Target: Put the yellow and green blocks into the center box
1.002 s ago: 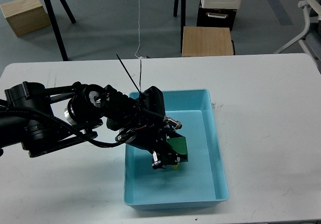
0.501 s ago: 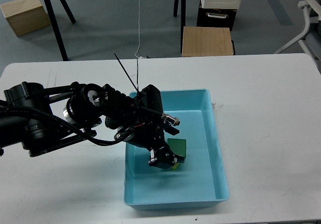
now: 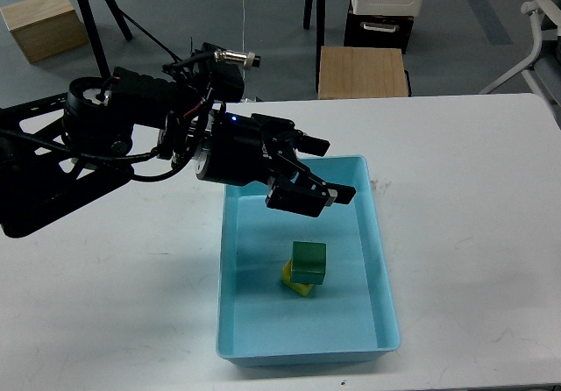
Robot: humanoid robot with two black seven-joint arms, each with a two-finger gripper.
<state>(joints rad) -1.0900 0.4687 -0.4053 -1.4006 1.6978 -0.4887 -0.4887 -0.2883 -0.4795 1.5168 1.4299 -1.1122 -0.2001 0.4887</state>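
Note:
A green block (image 3: 308, 261) sits on top of a yellow block (image 3: 295, 282) inside the light blue box (image 3: 386, 295) at the middle of the white table. Only a yellow edge shows under the green one. My left gripper (image 3: 330, 169) is raised above the far part of the box, apart from the blocks. Its two fingers are spread and nothing is between them. My right gripper is out of view.
The white table (image 3: 473, 198) surrounds the box. Beyond the far edge stand a wooden stool (image 3: 363, 72), a black tripod leg (image 3: 96, 31), a wooden crate (image 3: 42, 24) and a white chair base (image 3: 535, 49) on the floor.
My left gripper has let go of the green block and risen up and back out of the box. The green block now rests on the yellow one.

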